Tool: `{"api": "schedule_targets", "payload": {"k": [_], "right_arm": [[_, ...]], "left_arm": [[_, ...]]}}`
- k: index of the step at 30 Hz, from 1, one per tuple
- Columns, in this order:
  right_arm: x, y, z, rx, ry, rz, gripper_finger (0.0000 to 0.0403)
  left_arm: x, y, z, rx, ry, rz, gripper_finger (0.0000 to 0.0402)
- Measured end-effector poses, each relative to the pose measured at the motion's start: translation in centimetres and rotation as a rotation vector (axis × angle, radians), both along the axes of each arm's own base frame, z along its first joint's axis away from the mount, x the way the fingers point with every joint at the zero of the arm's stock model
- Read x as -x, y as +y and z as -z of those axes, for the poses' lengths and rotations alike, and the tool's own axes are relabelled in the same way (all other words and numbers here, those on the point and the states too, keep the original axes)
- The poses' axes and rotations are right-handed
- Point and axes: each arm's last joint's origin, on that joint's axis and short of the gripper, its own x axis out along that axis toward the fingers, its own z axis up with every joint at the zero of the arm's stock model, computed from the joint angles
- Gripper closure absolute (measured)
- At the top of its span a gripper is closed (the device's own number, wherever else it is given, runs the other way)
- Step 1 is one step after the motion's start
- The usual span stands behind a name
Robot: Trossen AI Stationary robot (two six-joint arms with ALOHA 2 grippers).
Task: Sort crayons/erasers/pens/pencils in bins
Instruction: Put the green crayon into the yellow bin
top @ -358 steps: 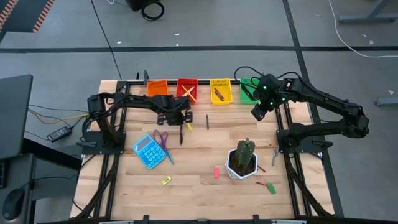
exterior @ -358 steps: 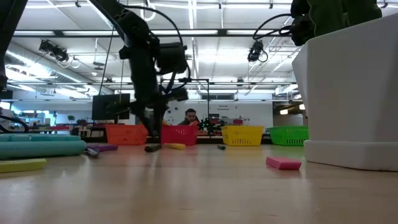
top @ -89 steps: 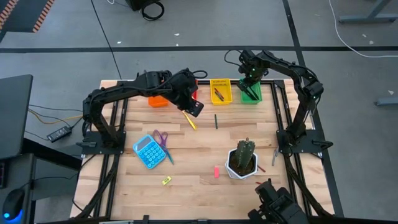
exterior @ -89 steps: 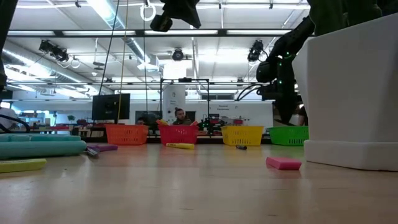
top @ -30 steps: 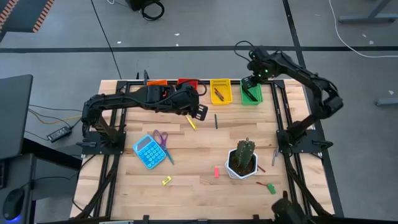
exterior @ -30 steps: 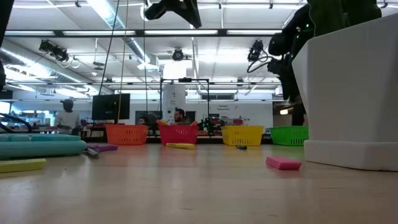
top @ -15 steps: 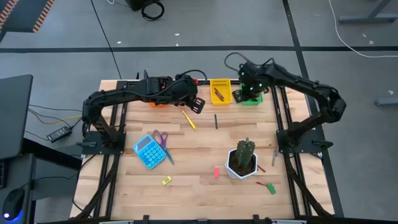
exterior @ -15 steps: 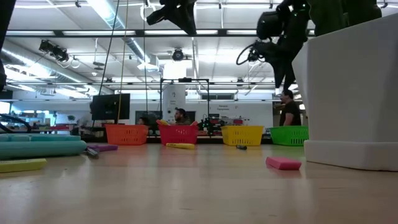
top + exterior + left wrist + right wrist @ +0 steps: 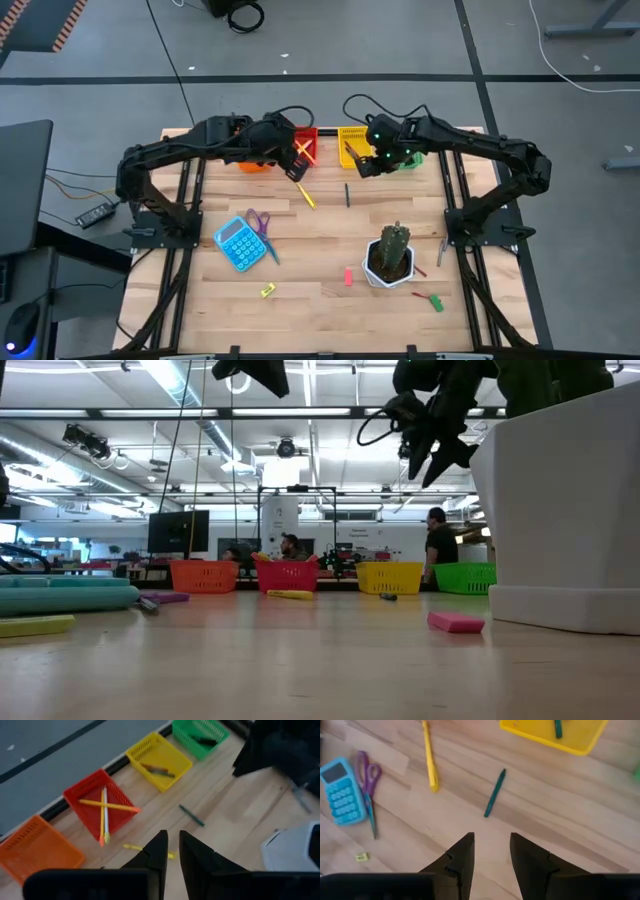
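Both grippers are empty and high above the table. My left gripper hangs near the red bin with a narrow gap between its fingers. My right gripper is open just in front of the yellow bin. A green crayon and a yellow pen lie flat on the table between the two grippers. Two yellow pencils lie crossed in the red bin. The orange bin and the green bin end the row at the far edge.
A blue calculator and purple scissors lie at the near left. A white cactus pot stands at the near right. A pink eraser and a yellow-green eraser lie near the front. People stand in the room behind.
My right gripper has left the green bin and gone toward the table's left, to the yellow bin's front, still open. My left gripper has risen high above the table, near the front of the red bin.
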Motion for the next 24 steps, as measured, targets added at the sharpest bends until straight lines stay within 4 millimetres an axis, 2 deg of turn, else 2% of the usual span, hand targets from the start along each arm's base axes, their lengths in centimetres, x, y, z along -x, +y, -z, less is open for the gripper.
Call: {"api": "schedule_targets", "payload": {"k": [4,7,10,13,18,24], "right_arm": [[-0.2,0.0,-0.7,0.023,-0.026,-0.026,0.0272],[-0.8,-0.8,-0.6,0.017,-0.031,-0.039,0.0272],[-2.3,-1.3,-0.5,-0.008,-0.038,-0.086,0.0272],[-4.6,-1.2,-0.5,0.009,-0.037,-0.177,0.0272],[-7.6,-1.1,0.4,0.008,0.017,-0.224,0.0272],[-9.1,-0.4,2.5,-0.02,0.098,-0.253,0.0262]], "left_arm": [[0.3,0.3,-0.6,-0.003,-0.044,-0.017,0.0344],[0.5,0.5,-0.6,0.031,-0.063,-0.065,0.0346],[0.5,0.5,-0.9,0.048,-0.111,-0.092,0.0344],[0.2,0.5,-1.1,0.044,-0.142,-0.09,0.034],[0.1,0.5,-1.3,0.021,-0.152,-0.066,0.0338],[1.1,0.3,-2.0,-0.013,-0.136,-0.012,0.0341]]}}
